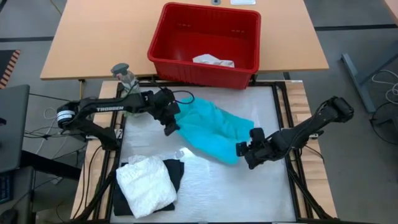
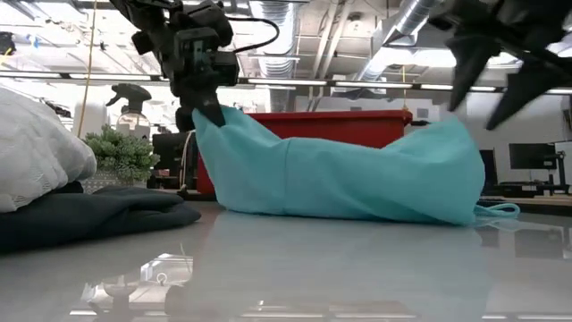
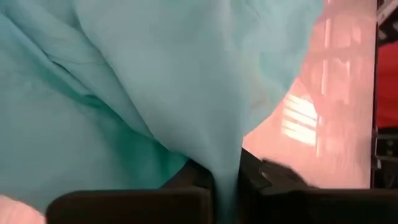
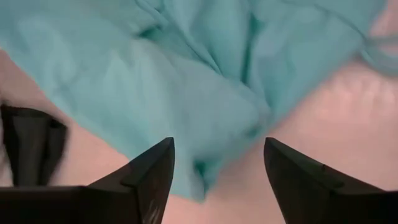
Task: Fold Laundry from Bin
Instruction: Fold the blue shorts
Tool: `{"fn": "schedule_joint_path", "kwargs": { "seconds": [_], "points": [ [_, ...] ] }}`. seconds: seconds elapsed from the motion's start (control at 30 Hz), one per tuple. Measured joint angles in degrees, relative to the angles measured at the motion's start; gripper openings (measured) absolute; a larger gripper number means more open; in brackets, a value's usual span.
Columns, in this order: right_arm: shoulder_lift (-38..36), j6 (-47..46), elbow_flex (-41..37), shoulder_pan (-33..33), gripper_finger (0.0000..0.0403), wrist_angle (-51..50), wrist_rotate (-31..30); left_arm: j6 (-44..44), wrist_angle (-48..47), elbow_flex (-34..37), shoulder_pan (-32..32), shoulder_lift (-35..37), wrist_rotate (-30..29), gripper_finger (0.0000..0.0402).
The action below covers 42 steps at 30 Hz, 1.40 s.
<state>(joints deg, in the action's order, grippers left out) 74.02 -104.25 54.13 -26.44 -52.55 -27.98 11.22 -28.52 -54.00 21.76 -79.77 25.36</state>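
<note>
Teal garment (image 1: 214, 129) lies spread on grey mat (image 1: 211, 193), just in front of red bin (image 1: 205, 37). Left gripper (image 1: 169, 122) pinches garment's corner on side nearest spray bottle (image 1: 124, 76), fingers clamped on cloth, corner lifted off mat in low view. Right gripper (image 1: 244, 151) sits at garment's opposite end, above its edge, fingers spread wide, holding nothing. White lacy garment (image 1: 146, 183) rests folded atop black garment (image 1: 171, 174), well apart from bin. Another white piece (image 1: 212, 60) inside bin.
</note>
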Motion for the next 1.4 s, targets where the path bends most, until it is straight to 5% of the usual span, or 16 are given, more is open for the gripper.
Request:
{"fn": "schedule_joint_path", "kwargs": {
  "seconds": [0.13,0.37,0.5,0.77,1.13,1.27,1.4],
  "points": [
    [1.41,5.94,0.01,1.69,0.0273,2.93,-0.47,-3.12,-0.79,0.02,-0.67,-0.23,1.42,0.0057],
    [3.17,18.83,0.00,5.04,0.0273,7.52,-0.79,-5.99,-1.50,0.02,-3.00,-0.32,0.22,0.0205],
    [2.97,20.16,0.00,7.42,0.0274,7.71,-0.65,-6.82,-8.53,-4.11,-3.08,1.90,-1.98,0.0250],
    [4.23,10.95,0.00,5.83,0.0274,7.44,2.51,-4.93,-14.50,-10.91,-3.05,10.00,-12.05,0.0256],
    [9.58,2.31,0.00,2.46,0.0267,6.56,5.61,0.07,-13.22,-11.54,-3.04,16.39,-18.58,0.0256],
    [11.83,6.51,0.00,3.40,0.0215,12.29,7.21,0.09,-12.34,-11.54,-3.03,16.37,-19.82,0.0256],
    [12.76,12.98,1.94,4.33,0.0083,15.78,6.93,-0.26,-11.13,-11.54,-3.04,15.92,-20.62,0.0256]
  ]
}}
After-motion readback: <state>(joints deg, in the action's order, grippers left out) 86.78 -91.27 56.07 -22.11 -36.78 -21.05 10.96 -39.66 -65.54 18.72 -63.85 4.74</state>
